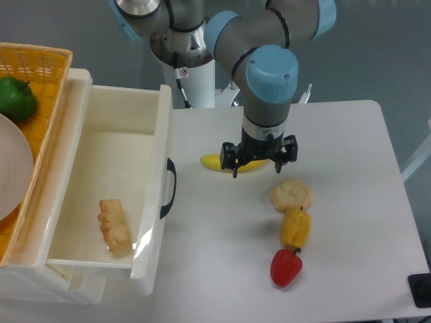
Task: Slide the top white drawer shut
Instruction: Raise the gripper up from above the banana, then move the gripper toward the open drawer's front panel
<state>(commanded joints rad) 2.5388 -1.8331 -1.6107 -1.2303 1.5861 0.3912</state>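
The top white drawer (pixel 101 145) stands pulled far out of its cabinet at the left. Its front panel with the black arched handle (pixel 168 188) faces the table's middle. A tan piece of fried food (pixel 114 226) lies on the drawer's floor. My gripper (pixel 259 163) hangs over the table to the right of the handle, about a hand's width away. It is open, with nothing between its fingers. A yellow banana (pixel 217 162) lies just behind and below it, partly hidden.
A yellow wicker basket (pixel 50 64) with a green pepper (pixel 16 97) and a pale plate (pixel 10 171) sits on the cabinet top. A round biscuit (pixel 291 194), a yellow pepper (pixel 295 227) and a red pepper (pixel 286 266) lie in a column right of the gripper.
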